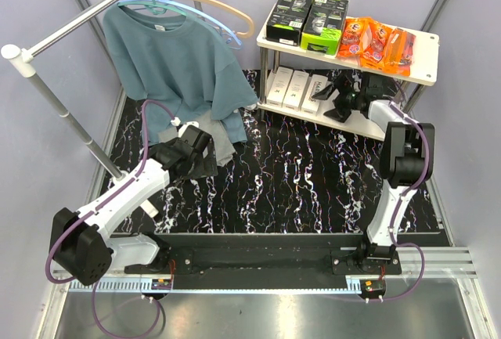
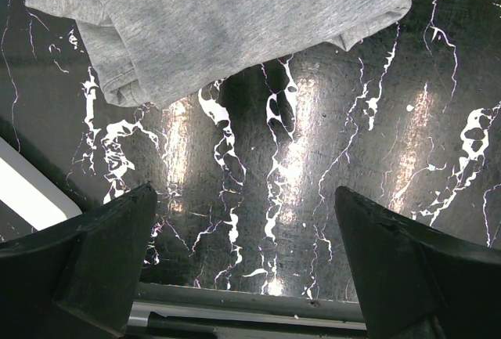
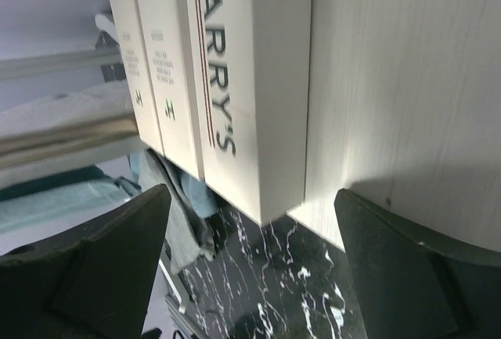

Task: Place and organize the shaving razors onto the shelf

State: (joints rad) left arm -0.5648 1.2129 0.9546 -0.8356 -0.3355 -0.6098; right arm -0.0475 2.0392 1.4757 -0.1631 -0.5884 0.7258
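Observation:
The cream-white two-tier shelf stands at the back right. Its top board holds black-and-lime razor boxes and orange blister packs. Three white HARRY'S boxes lie on the lower board, close up in the right wrist view. My right gripper is open and empty over the lower board, just right of the white boxes. My left gripper is open and empty low over the marble table, beside the grey cloth.
A metal clothes rail with hangers and a teal T-shirt stands at the back left. The grey cloth lies under the shirt hem. The black marble tabletop spreads between the arms.

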